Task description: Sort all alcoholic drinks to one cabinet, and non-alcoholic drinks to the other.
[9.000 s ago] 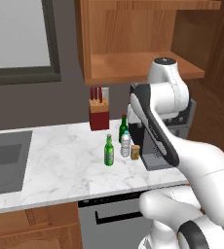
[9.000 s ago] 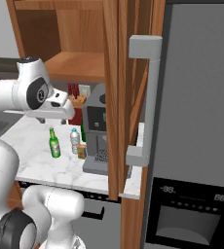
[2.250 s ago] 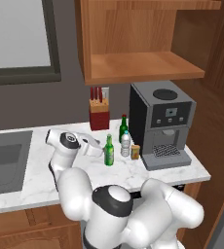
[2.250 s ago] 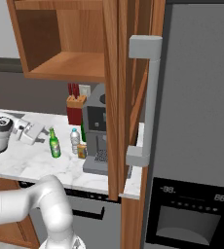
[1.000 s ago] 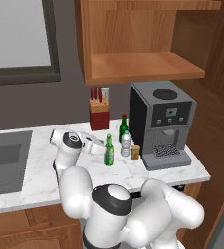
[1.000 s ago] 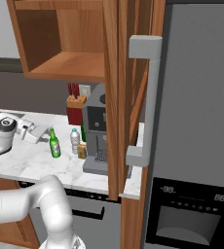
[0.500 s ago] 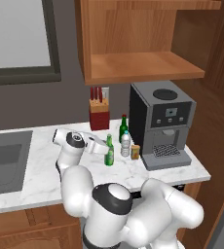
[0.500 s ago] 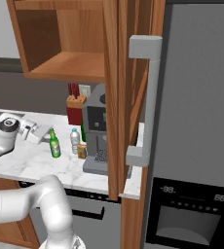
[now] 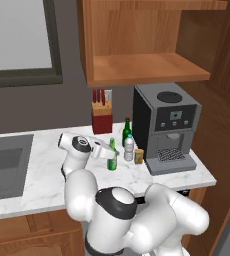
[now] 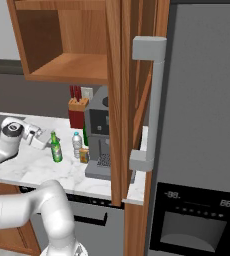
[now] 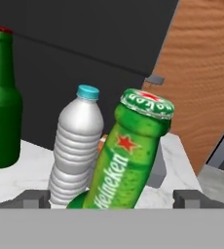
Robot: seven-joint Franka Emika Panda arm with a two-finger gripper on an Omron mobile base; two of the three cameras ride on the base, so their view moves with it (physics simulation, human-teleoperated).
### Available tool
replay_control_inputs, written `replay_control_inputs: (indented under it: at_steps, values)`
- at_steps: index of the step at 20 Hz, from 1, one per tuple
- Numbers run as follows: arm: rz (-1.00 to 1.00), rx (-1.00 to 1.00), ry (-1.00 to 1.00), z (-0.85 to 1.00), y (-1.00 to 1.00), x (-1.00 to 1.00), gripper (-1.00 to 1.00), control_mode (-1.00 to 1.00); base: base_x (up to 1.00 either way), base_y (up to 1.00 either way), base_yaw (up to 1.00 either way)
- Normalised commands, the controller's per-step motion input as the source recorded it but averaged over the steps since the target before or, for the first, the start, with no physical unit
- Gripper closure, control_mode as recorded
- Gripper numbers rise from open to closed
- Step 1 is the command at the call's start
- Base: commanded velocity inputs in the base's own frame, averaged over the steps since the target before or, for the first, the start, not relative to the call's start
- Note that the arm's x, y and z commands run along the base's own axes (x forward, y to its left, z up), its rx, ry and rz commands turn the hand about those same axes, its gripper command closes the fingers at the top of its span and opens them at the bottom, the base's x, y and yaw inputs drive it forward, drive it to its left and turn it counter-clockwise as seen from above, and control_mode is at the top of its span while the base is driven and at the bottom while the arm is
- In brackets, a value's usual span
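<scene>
Three bottles stood bunched mid-frame on the counter (image 9: pixel 37 175), and with the wide-open gripper (image 9: pixel 108 152) straddling the bright green beer bottle (image 11: pixel 128 155), closing off-center could've knocked it into the water bottle (image 11: pixel 75 146) right behind.

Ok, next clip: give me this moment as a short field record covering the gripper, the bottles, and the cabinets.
gripper: open, level with the counter, fingertips either side of the bright green beer bottle, not closed on it
dark green beer bottle: upright on the counter, red cap, by the coffee machine
water bottle: upright, blue cap, beside the dark green one
wide cabinet: open, shelf bare
bottles put away: none yet
</scene>
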Motion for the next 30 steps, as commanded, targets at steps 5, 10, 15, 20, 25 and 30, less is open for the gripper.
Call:
replay_control_inputs:
  at_steps: [5, 10, 15, 20, 25, 30]
  values:
    - [0.00, 0.00, 0.00, 0.00, -0.04, 0.00, 1.00, -1.00, 0.00, 0.00, 0.00]
    - [0.00, 0.00, 0.00, 0.15, 0.00, 0.00, 1.00, -1.00, 0.00, 0.00, 0.00]
    - [0.01, 0.00, 0.00, 0.71, 0.00, -0.14, 1.00, -1.00, 0.00, 0.00, 0.00]
    - [0.07, 0.00, 0.00, 0.98, 0.00, -0.12, 1.00, -1.00, 0.00, 0.00, 0.00]
    - [0.13, 0.00, 0.00, 0.83, 0.00, -0.29, 1.00, -1.00, 0.00, 0.00, 0.00]
    - [0.19, -0.03, 0.00, 0.57, -0.13, -0.51, 1.00, -1.00, 0.00, 0.00, 0.00]
